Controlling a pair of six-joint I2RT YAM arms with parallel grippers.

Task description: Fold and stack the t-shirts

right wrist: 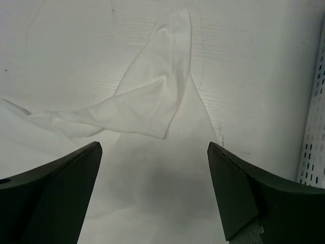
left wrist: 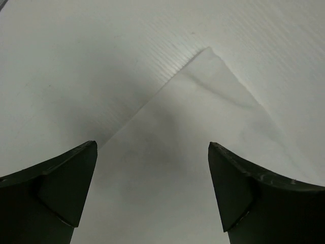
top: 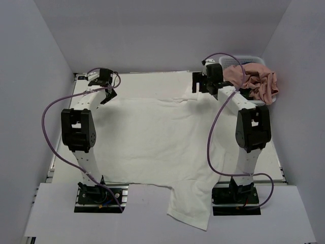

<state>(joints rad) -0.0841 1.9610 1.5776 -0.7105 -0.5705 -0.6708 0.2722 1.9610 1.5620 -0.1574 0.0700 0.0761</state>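
A large white t-shirt (top: pixel 157 142) lies spread flat over the table, one part hanging over the near edge. My left gripper (top: pixel 106 95) is open over the shirt's far left corner (left wrist: pixel 213 96), jaws wide apart with nothing between them. My right gripper (top: pixel 199 82) is open over the shirt's far right corner, where a folded-over flap of cloth (right wrist: pixel 152 101) lies. A pink t-shirt (top: pixel 254 81) is bunched in the basket at the far right. No lettering or print shows on the white shirt. Green and blue cloth shows in the basket too.
A white mesh basket (top: pixel 254 58) stands at the far right corner; its perforated wall (right wrist: pixel 312 137) shows beside the right gripper. Grey walls enclose the table on three sides. Purple cables loop from both arms.
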